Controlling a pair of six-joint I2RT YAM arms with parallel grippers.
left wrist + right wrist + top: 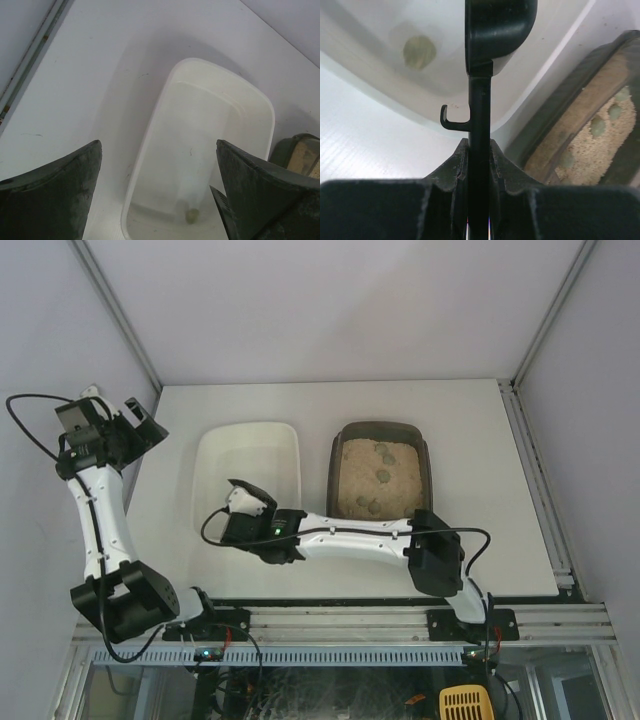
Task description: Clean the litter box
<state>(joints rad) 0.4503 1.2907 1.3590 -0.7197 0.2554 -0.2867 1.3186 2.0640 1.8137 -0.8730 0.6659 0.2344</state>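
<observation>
Spanning the whole workspace is a white table [480, 440], with both trays set side by side at its middle. On the left lies a plain white tray [212, 465], long side running near to far. The litter box [380, 426], dark grey-brown with a wide rim, sits just right of it, close to it but whether the rims touch cannot be told; beige litter fills its floor.

Right arm: reaches leftward along the near side of both trays. The right gripper [479, 150] is clenched on the handle of a black scoop [497, 25], whose head hangs over the near end of the white tray. A small hook projects from the handle.

Left arm: raised at the far left edge of the table. The left gripper [158, 145] is spread wide with nothing between its fingers, held above the table and apart from both trays.

Several greenish clumps [383, 476] lie on the litter. One clump [419, 51] rests on the white tray's floor near its near end
</observation>
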